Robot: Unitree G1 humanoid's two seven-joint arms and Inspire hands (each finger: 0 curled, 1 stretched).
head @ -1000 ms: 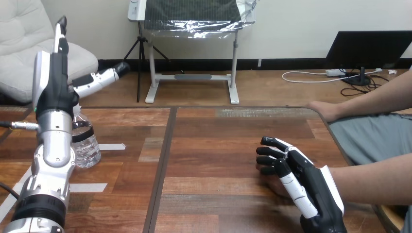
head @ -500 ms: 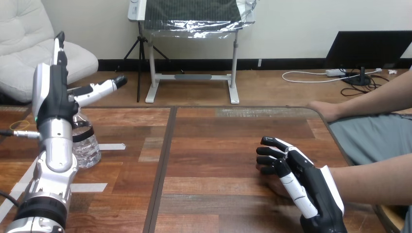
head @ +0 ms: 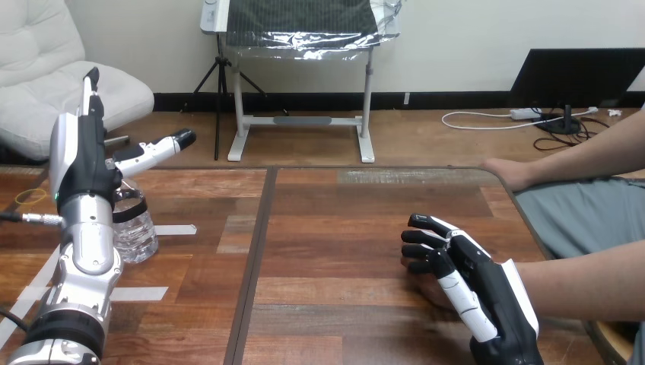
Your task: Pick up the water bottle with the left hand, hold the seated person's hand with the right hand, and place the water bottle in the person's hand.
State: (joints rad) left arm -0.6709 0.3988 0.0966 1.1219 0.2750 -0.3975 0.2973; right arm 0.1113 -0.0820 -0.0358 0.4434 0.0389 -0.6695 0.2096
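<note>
Head view | wooden table (head: 342,228) | left hand (head: 80,156) up above the table's left edge, fingers straight and spread, holding nothing | clear plastic water bottle with a dark label band (head: 135,228) upright near the left edge, just behind the left forearm | right hand (head: 475,281) lies over the person's hand (head: 435,295) near the right edge; whether it grips cannot be told

My left hand (head: 78,156): black, white shell on the back, fingers (head: 91,95) banded black and white. My left forearm (head: 90,247): silver, rounded segments, a black ring low down (small green light near the wrist). Right hand (head: 487,293): same scheme, black body, white shells along the back and edge.
</note>
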